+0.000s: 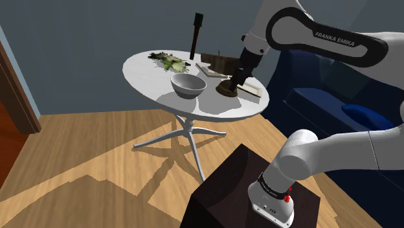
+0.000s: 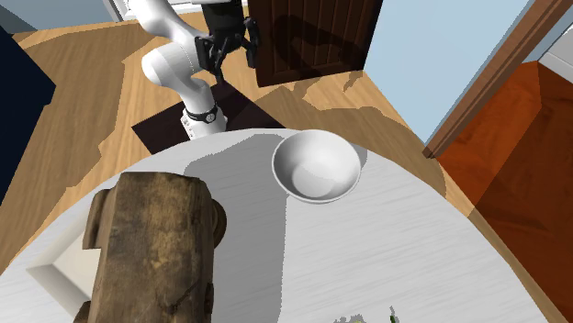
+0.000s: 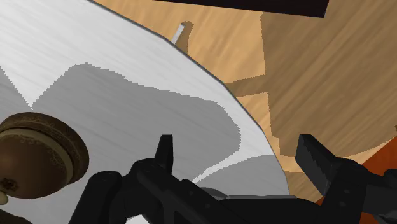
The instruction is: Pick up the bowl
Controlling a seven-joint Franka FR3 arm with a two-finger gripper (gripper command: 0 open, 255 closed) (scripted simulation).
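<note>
A white bowl [image 1: 188, 85] stands upright on the round white table [image 1: 145, 71], near the edge facing the stand. In the second exterior view the bowl [image 2: 316, 165] shows empty, on the table [image 2: 404, 239]. My black gripper [image 1: 238, 79] hovers over the table to the shoulder view's right of the bowl, off to the side of a brown round base [image 1: 226, 89], and is apart from the bowl. Its fingers stand apart with nothing between them in the wrist view, where the gripper [image 3: 238, 156] looks down on the table edge [image 3: 210, 83] and the brown base [image 3: 38, 153]. The gripper [image 2: 234, 50] hangs beyond the bowl.
On the table stand a tall dark post [image 1: 196, 32], green leaves [image 1: 167, 61] and a flat white slab [image 1: 210, 70]. A rough wooden block [image 2: 156, 243] looms in the foreground. A blue sofa [image 1: 336, 103] lies right of the table. Wooden floor [image 1: 97, 149] surrounds it.
</note>
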